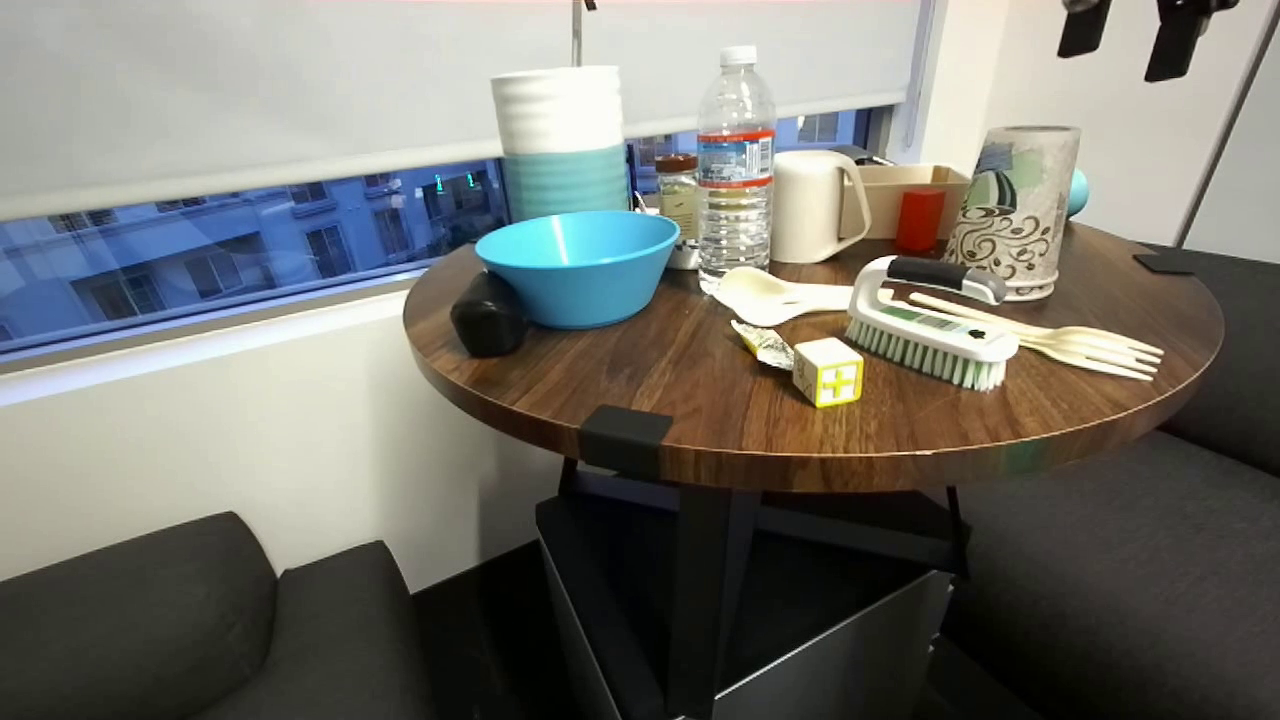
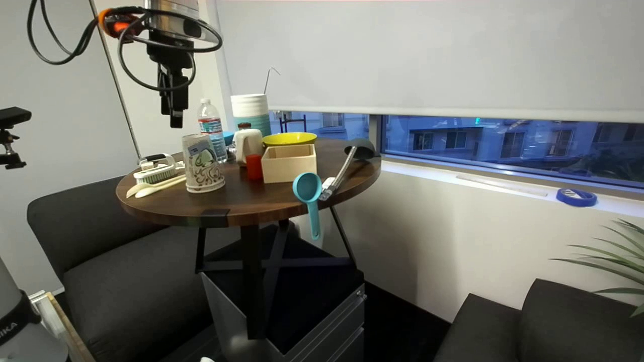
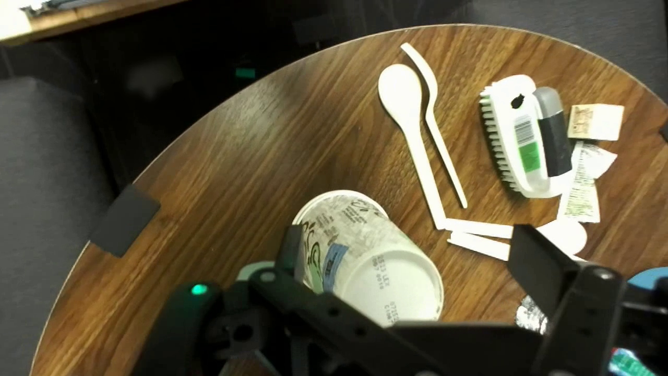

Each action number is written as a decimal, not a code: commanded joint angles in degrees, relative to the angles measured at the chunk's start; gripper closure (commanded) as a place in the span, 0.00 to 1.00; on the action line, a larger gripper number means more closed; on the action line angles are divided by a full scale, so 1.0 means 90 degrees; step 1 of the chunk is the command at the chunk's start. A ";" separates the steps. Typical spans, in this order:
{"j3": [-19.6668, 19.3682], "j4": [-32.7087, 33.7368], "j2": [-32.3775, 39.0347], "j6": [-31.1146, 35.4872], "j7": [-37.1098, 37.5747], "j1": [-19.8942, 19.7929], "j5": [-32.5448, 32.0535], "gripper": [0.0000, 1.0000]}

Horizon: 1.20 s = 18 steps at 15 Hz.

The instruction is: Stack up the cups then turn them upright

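A patterned paper cup (image 1: 1012, 215) stands upside down on the round wooden table, wide rim down. It also shows in an exterior view (image 2: 204, 163) and, base up, in the wrist view (image 3: 347, 243). Only one cup outline shows; I cannot tell whether a second cup is nested inside it. No other patterned cup is in view. My gripper (image 2: 173, 118) hangs above the table, higher than the cup and apart from it. In the wrist view the gripper (image 3: 411, 243) is open, with nothing held. The left finger overlaps the cup's side in that view. The fingertips (image 1: 1125, 50) also show at the top right.
A scrub brush (image 1: 935, 325), wooden forks (image 1: 1070, 345) and spoons (image 3: 412, 120) lie near the cup. A water bottle (image 1: 737, 180), white mug (image 1: 810, 205), red block (image 2: 254, 167), wooden box (image 2: 289, 163) and blue bowl (image 1: 580, 270) stand around. A teal scoop (image 2: 308, 188) overhangs the edge.
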 commanded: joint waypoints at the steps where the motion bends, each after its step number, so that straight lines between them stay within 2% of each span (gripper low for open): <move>1: -0.0046 0.0495 0.0665 -0.0465 0.0528 -0.0198 0.0703 0.00; 2: -0.0095 0.0484 0.0700 -0.0327 0.0248 -0.0135 0.0911 0.00; 3: 0.0033 0.0212 0.0386 -0.0217 0.0234 -0.0233 0.0547 0.00; 10: 0.0009 0.0371 0.0666 -0.0216 0.0238 -0.0224 0.0752 0.00; 18: -0.0265 0.0547 0.1208 -0.1067 0.1812 -0.0822 0.1353 0.00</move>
